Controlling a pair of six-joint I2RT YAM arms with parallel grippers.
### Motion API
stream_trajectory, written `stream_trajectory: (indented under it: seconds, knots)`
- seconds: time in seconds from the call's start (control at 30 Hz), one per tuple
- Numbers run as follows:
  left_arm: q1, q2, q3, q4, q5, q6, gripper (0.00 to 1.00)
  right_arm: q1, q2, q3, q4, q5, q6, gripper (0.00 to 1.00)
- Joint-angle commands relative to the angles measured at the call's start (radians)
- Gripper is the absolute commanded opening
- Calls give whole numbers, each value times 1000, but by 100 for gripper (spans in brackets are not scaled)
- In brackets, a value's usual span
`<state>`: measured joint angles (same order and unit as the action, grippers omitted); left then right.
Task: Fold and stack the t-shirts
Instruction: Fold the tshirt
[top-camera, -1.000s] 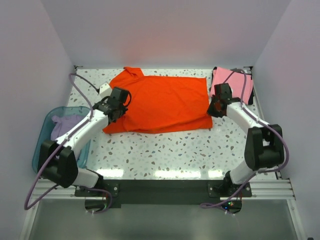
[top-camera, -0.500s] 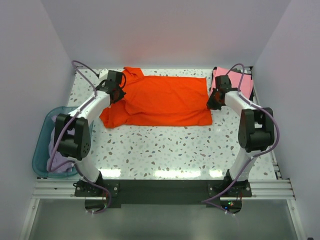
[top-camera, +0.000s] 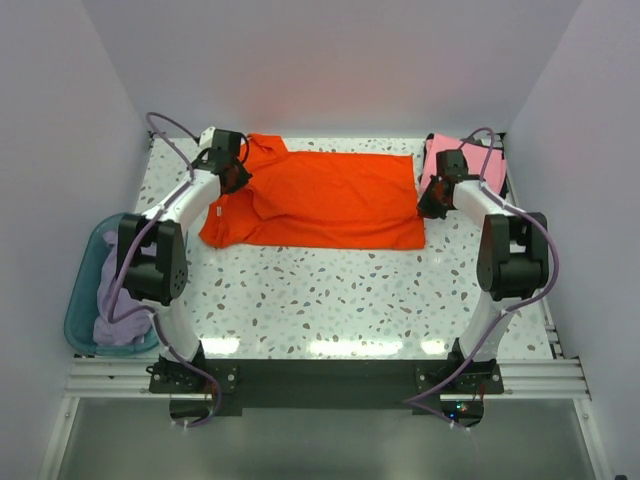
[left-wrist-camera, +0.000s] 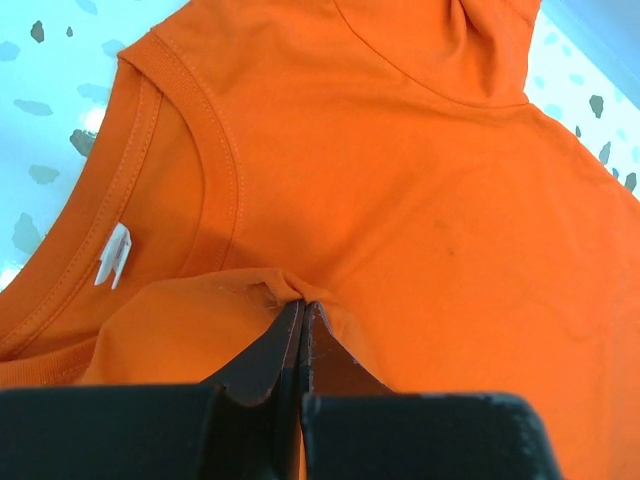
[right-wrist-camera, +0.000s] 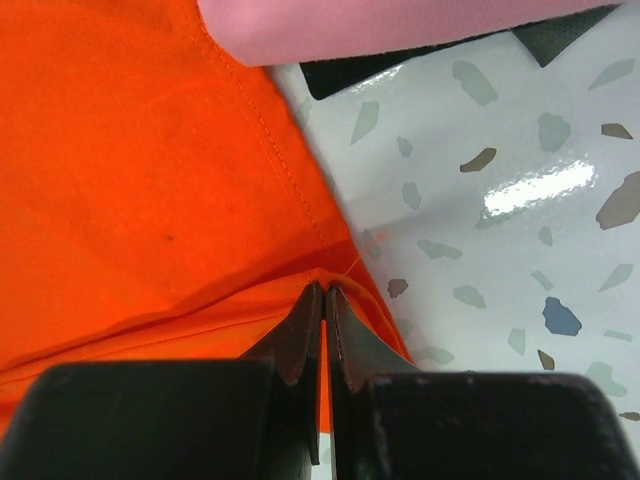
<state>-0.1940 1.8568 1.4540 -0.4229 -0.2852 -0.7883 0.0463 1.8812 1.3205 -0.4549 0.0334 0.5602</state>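
We see a white speckled tabletop closed in by pale lilac walls. A see-through teal basin sits at its left edge. A flat black pad lies near the far right corner, partly covered. A metal rail runs along the near edge.

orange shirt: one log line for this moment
left gripper: shut on orange shirt near collar | right gripper: shut on its hem | pink shirt: beside right gripper
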Motion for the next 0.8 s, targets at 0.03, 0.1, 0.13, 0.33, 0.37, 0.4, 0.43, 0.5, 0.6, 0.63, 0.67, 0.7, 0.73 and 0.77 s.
stream_trajectory:
  seconds: [0.03,0.1,0.13,0.33,0.37,0.4,0.43,0.5,0.6,0.63,0.67,0.7,0.73,0.77]
  knots:
    - [28,27,43,49,30,26,0,-14,15,37,27,-10,3,0]
    - [31,39,45,55,38,27,0,-17,22,36,30,-16,3,0]
    - [34,44,48,65,44,31,0,-17,25,37,32,-17,3,0]
    - [45,93,95,101,101,57,0,-20,44,51,36,-24,0,0]
    - [45,111,103,108,112,67,0,-20,47,54,38,-27,-2,0]
    - [45,122,123,113,122,69,0,-22,55,55,38,-29,-3,0]
    - [47,131,134,107,127,72,0,-20,58,63,39,-32,-5,0]
    - [51,142,152,107,139,75,17,-20,61,68,33,-32,-9,18]
    - [73,104,138,125,149,70,56,-23,42,80,29,-32,-14,45]
    - [83,87,134,130,144,70,62,-23,35,83,24,-32,-17,49]
    - [87,53,126,121,133,63,67,-23,24,85,18,-32,-17,53]
    - [87,35,123,107,101,58,71,-23,3,88,7,-32,-23,59]
    - [87,16,115,70,80,51,73,-25,-11,85,2,-32,-23,59]
    - [85,-20,91,47,61,20,74,-22,-28,79,1,-27,-25,59]
